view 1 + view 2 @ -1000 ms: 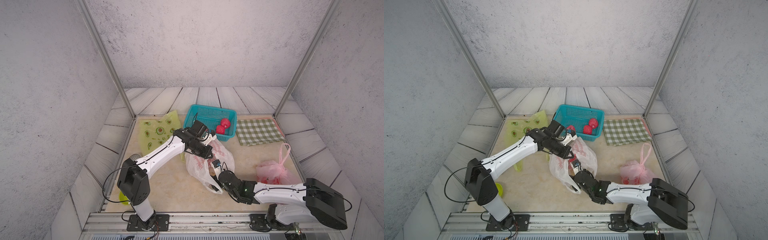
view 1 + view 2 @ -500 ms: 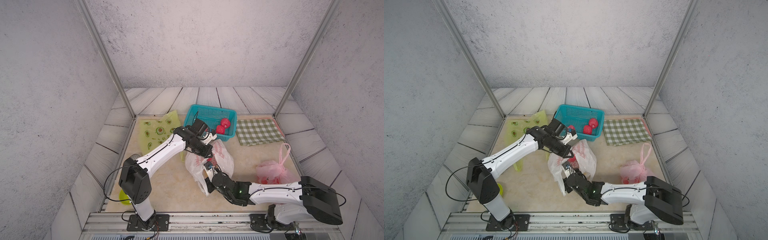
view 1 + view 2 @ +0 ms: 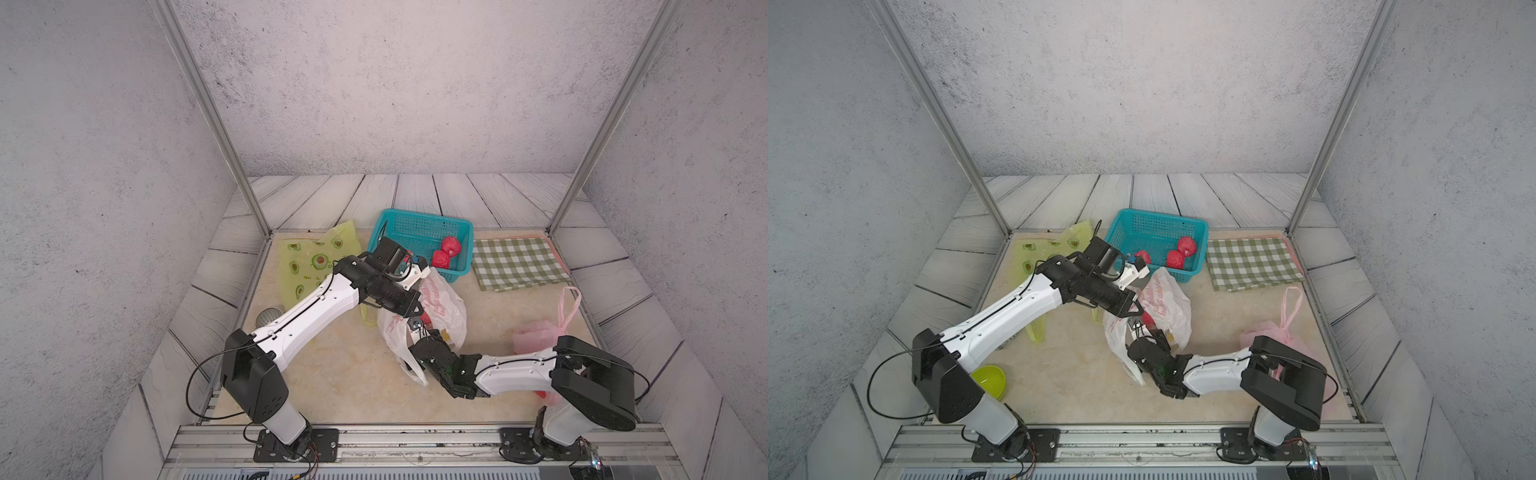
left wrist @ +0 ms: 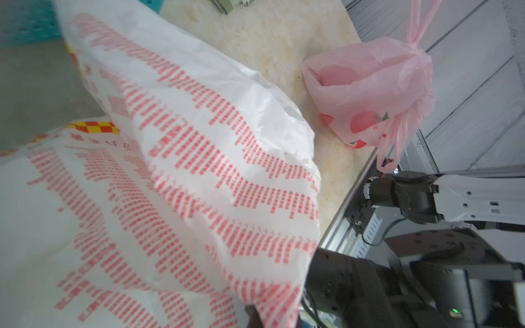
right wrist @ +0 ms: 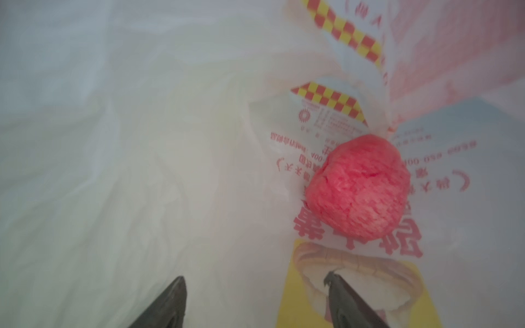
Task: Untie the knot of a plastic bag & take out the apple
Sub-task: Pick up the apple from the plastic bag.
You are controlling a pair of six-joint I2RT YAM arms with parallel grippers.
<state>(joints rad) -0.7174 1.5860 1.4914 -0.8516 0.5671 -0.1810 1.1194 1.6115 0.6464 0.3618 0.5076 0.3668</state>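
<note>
Beige tabletop (image 3: 332, 374), grey walls (image 3: 395, 104); left fingers (image 3: 1131, 308) tight on bag (image 3: 441, 299), right fingers (image 5: 170, 306) apart, empty.

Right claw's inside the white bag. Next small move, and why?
Probably ease the right claw forward and sideways toward the apple. Its jaws stand open and empty, the apple lies ahead but off their centreline, and the left claw holds the white bag mouth up.

Quick headcount here: three plastic bags (image 3: 440, 303), four red apples (image 5: 358, 187) showing, one teal basket (image 3: 415, 228), one checked cloth (image 3: 515, 262), one green bowl (image 3: 990, 380), two robot arms (image 3: 316, 307).
</note>
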